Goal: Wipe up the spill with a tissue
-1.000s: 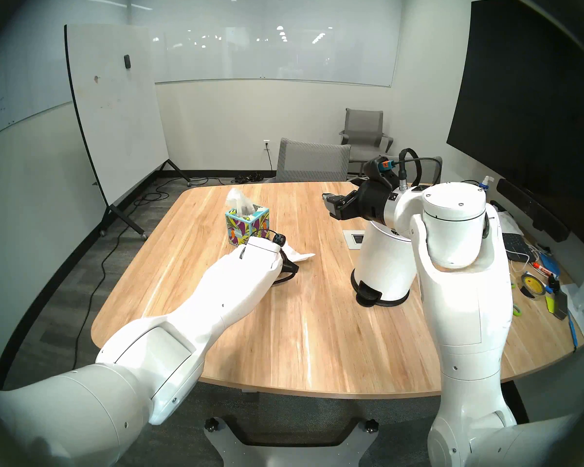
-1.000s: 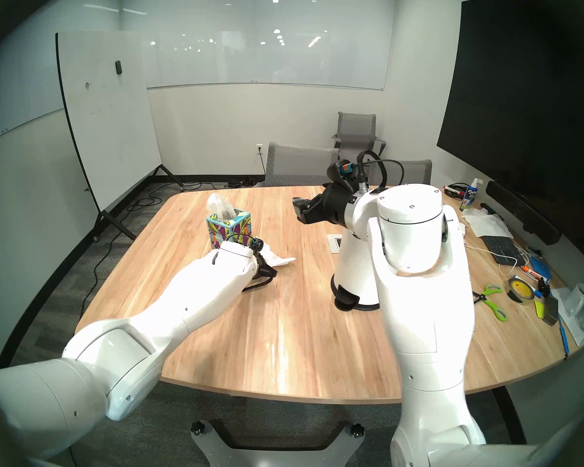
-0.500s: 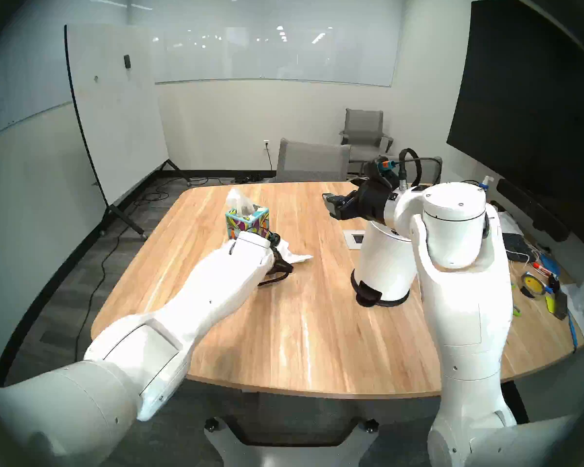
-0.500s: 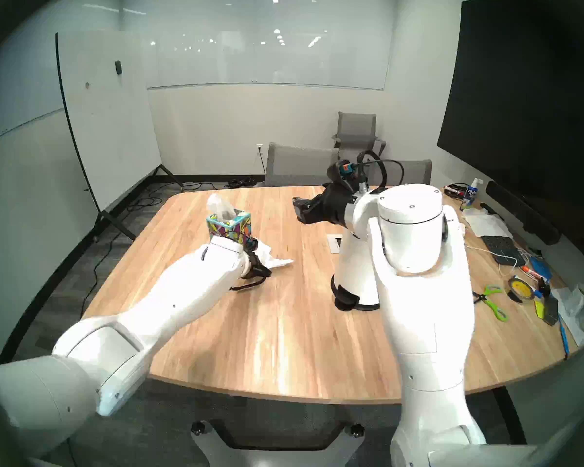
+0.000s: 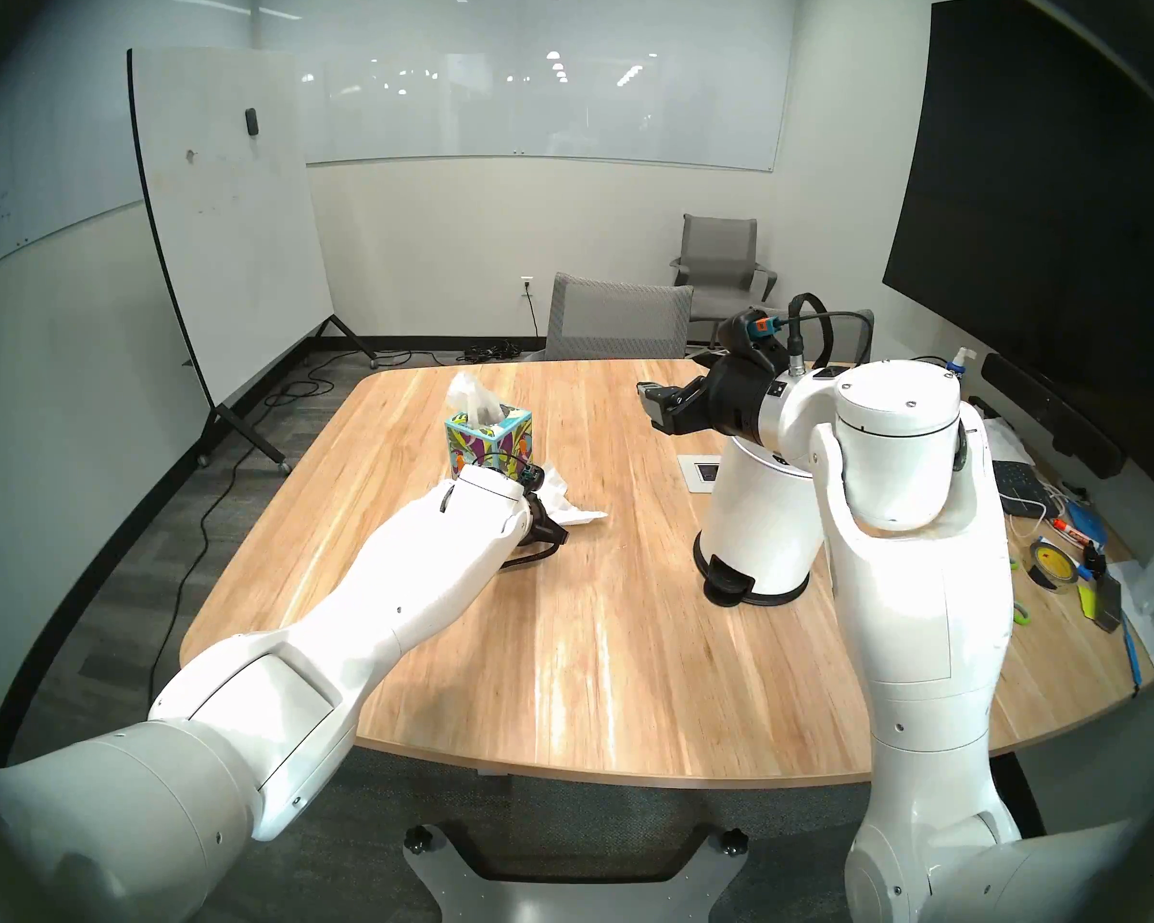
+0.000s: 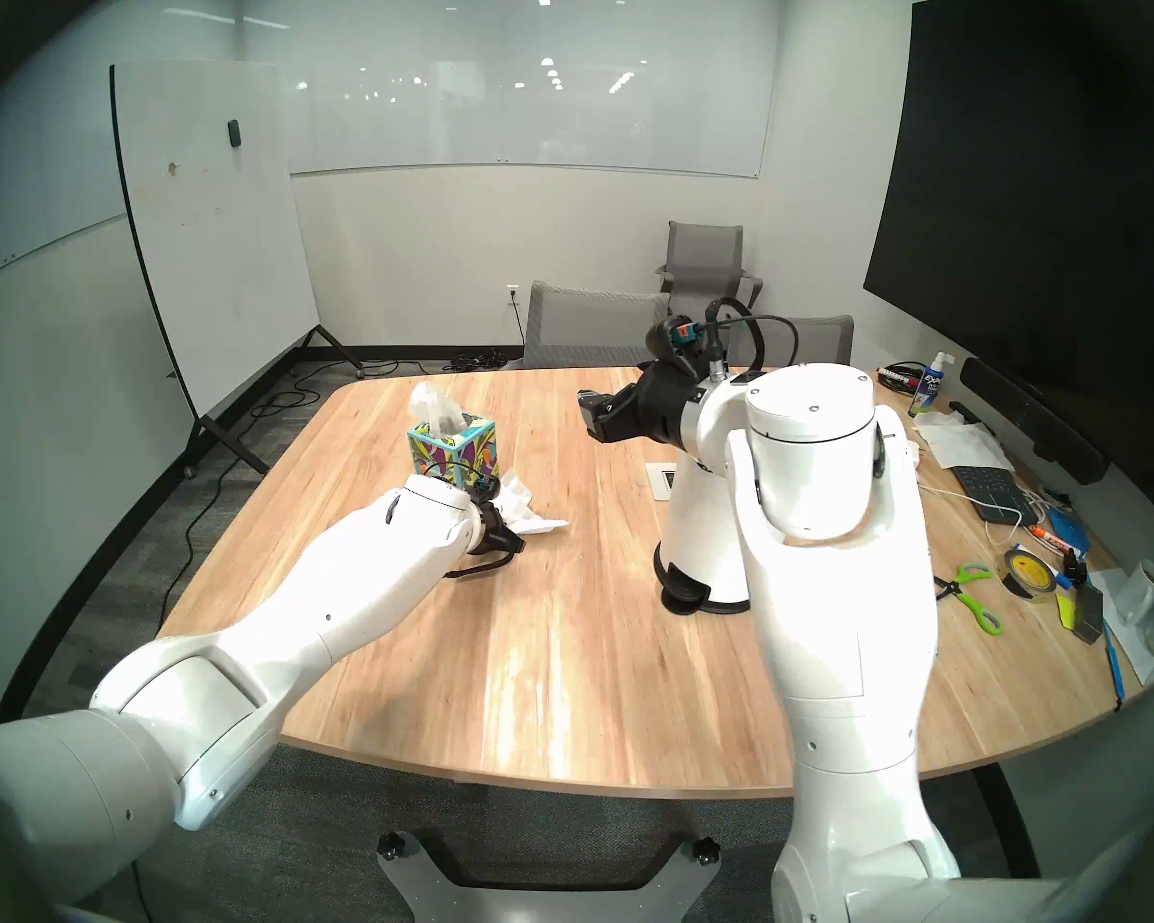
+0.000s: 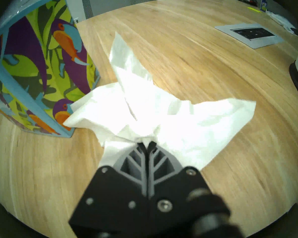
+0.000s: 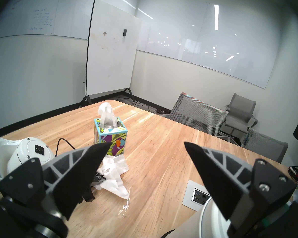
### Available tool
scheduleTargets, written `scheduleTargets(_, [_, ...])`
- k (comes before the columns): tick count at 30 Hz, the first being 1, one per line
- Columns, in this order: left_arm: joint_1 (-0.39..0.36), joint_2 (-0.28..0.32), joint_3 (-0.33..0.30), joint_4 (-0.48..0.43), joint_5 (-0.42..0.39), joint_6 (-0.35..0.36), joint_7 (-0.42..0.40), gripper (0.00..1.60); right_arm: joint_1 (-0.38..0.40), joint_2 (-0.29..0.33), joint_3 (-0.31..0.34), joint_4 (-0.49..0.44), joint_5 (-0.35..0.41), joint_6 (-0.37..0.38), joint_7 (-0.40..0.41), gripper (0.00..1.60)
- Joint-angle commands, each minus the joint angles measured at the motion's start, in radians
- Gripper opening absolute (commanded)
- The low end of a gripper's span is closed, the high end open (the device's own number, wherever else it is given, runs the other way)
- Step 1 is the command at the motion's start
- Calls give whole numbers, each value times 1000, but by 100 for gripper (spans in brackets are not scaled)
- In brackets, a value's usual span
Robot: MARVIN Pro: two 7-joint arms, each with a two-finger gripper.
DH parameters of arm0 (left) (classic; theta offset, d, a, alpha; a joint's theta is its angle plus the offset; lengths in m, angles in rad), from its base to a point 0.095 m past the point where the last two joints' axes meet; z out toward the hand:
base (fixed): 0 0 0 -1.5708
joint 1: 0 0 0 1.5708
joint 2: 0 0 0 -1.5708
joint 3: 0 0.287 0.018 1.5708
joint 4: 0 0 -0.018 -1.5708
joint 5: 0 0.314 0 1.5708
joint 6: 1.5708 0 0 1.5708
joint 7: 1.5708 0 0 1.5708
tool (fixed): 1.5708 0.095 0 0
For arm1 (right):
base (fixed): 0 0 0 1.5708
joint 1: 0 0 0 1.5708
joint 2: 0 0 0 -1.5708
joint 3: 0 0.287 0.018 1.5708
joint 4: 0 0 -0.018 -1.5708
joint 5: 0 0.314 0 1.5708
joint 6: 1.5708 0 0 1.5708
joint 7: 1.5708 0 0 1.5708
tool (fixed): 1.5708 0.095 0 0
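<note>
One white tissue (image 7: 162, 112) lies crumpled on the wooden table (image 5: 594, 635), pressed down on the surface just beside the toucan-printed tissue box (image 7: 36, 69); one corner of the sheet touches the foot of the box. We see the left gripper (image 7: 147, 144) with its jaws closed together on a bunched fold at the near edge of the tissue, tilted downward toward the table top. In the right wrist view a thin wet streak (image 8: 126, 208) glistens on the wood right next to the tissue's nearer corner. We cannot make out the spill itself as a dark mark in any view. Another sheet stands up from the opening of the box. We see the right gripper (image 8: 148, 163) raised well above the table with its fingers (image 8: 212, 179) spread wide and nothing between them. Below it stands the white pedal bin (image 5: 754, 522), near the power outlet plate (image 5: 701, 472) set into the table.
</note>
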Motion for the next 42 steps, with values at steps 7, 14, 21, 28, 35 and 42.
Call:
scheduleTargets(7, [-63,-113,20,87,-44,1,9,0,11,0,0,-17,0,-1,1,160])
scheduleTargets(14, [-86,-48,15,159,-31,-56,-8,0,11,-1,0,-16,0,-2,1,160])
scheduleTargets(21, [-156,-41,2,303,-28,-128,-44,0,11,-1,0,-16,1,-2,0,160])
scheduleTargets(28, [-128,-121,44,272,-12,-135,-83,0,11,-1,0,-16,1,-2,1,160])
scheduleTargets(35, [-82,-150,72,185,-9,-112,-106,0,11,-1,0,-15,1,-3,0,160])
scheduleTargets(42, [-86,-84,42,229,2,-123,-34,0,11,-1,0,-16,0,-2,1,160])
